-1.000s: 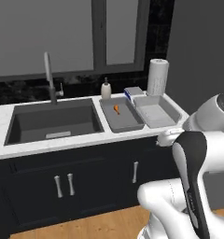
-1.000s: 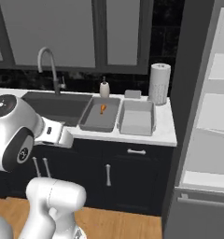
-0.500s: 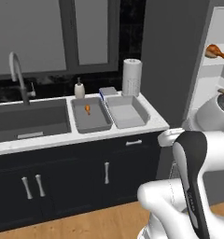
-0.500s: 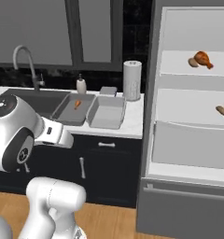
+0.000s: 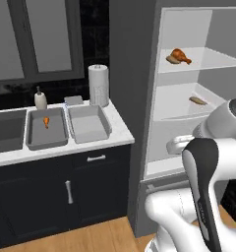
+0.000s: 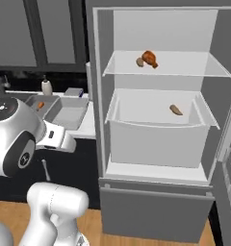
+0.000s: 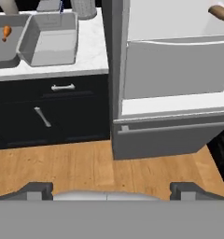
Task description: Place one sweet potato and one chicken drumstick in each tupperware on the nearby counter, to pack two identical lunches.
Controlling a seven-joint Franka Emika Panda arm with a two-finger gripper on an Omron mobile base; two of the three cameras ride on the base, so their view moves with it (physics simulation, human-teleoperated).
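Hovering high over the wood floor (image 7: 100, 163), the gripper (image 7: 107, 190) spreads its fingertips wide, holding nothing. Far left on the counter (image 5: 117, 130), one tupperware (image 5: 46, 140) holds a drumstick (image 5: 46, 122); its right neighbour (image 5: 89, 124) holds nothing. Right, the open fridge shelf (image 6: 194, 65) carries another drumstick (image 6: 149, 58).

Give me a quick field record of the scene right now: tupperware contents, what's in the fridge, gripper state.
left tupperware: holds one small orange item, too small to identify
right tupperware: empty
counter: both tupperware side by side, next to the sink
fridge: open
upper shelf: chicken drumstick with a brownish item beside it
lower drawer: one brown elongated item, probably a sweet potato
gripper: open, holding nothing, pointed at the floor in front of the fridge
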